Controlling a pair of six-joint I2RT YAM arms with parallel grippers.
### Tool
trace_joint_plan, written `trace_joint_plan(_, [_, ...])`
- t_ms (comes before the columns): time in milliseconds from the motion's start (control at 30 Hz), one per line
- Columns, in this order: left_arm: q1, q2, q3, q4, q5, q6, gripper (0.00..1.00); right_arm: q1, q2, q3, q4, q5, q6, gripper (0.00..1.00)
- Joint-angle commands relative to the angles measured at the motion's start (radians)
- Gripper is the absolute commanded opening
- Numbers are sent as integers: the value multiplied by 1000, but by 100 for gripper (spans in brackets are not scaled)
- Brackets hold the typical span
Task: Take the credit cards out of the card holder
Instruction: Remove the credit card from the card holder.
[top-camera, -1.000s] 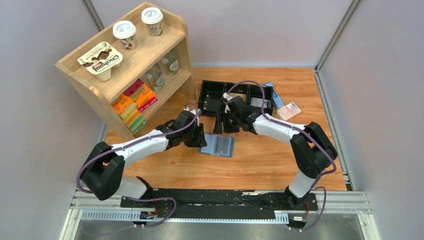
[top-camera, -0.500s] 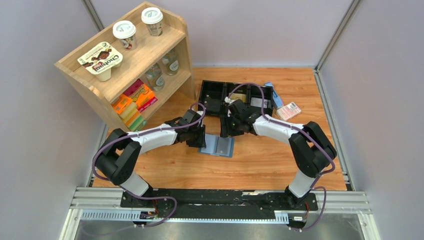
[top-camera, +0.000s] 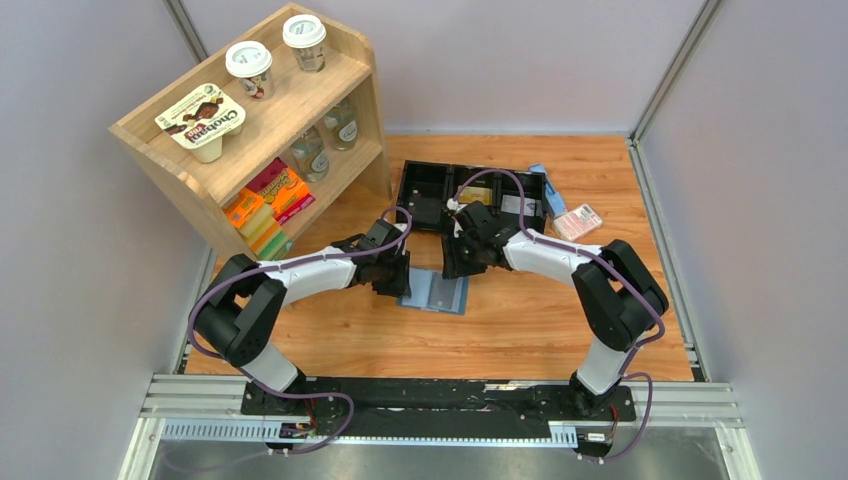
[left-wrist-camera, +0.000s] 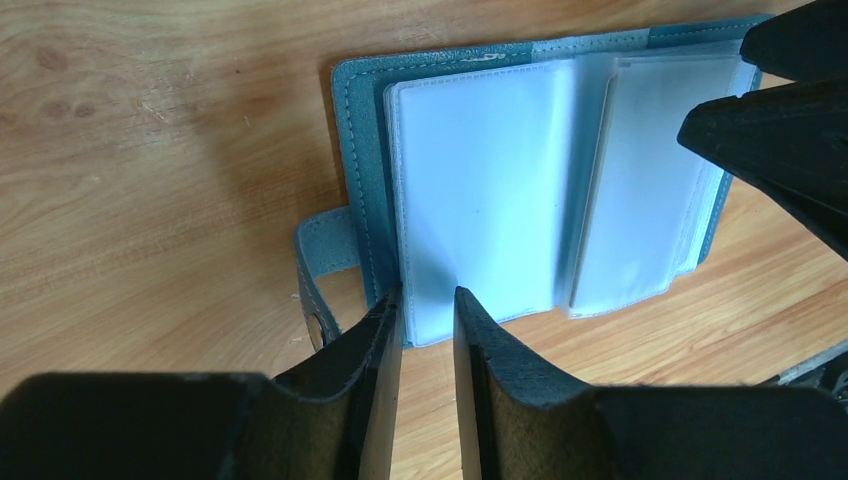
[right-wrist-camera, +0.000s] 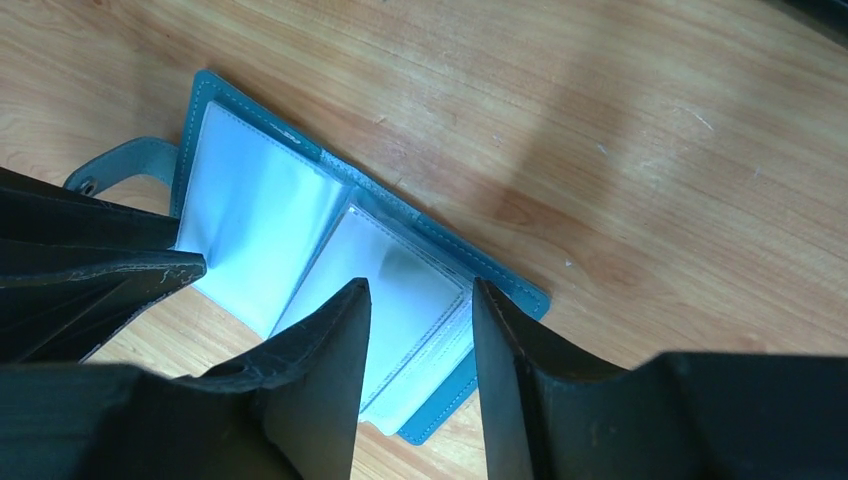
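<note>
The holder (top-camera: 433, 291) lies spread open on the tabletop (top-camera: 540, 325), just in front of the black tray (top-camera: 425, 178). Its teal cover is down and its clear sleeves (left-wrist-camera: 480, 180) face up. My left jaws come down on the half that carries the strap (left-wrist-camera: 322, 265), tips at the edge of that half's sleeve. The gap between them is narrow and the sleeve's edge sits in it. The gap still looks wider than the thin plastic, so I call these jaws released, not clenched on anything. The strap, with its snap, sticks out onto the wood just beside one fingertip. My right jaws stand wider apart over the other half, one finger to each side of the loose sleeves there, which fan out slightly. Nothing is pinched between them either. The sleeves look pale and milky in both wrist views; I cannot tell whether cards sit inside them. In the tray, a gold card (top-camera: 478, 194) shows in the middle compartment and a whitish card (top-camera: 520, 205) in the right one, both small in the top view. A pink-white packet (top-camera: 577, 221) lies on the wood just right of the tray. A wooden shelf (top-camera: 330, 75) stands at the far left.
</note>
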Motion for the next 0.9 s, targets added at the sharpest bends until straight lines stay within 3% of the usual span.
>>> trace_joint_plan(0, [-1, 15, 3, -10, 40, 0, 33, 3, -3, 10, 10, -42, -12, 42])
trace_joint_plan(100, [-1, 14, 4, -10, 50, -3, 33, 3, -6, 16, 12, -62, -12, 37])
trace_joint_plan(400, [-1, 9, 7, -3, 76, -12, 32, 3, 19, 37, 26, -163, 19, 36])
trace_joint_plan(867, [-1, -44, -17, 17, 99, -43, 32, 5, 37, 23, 173, -376, 169, 44])
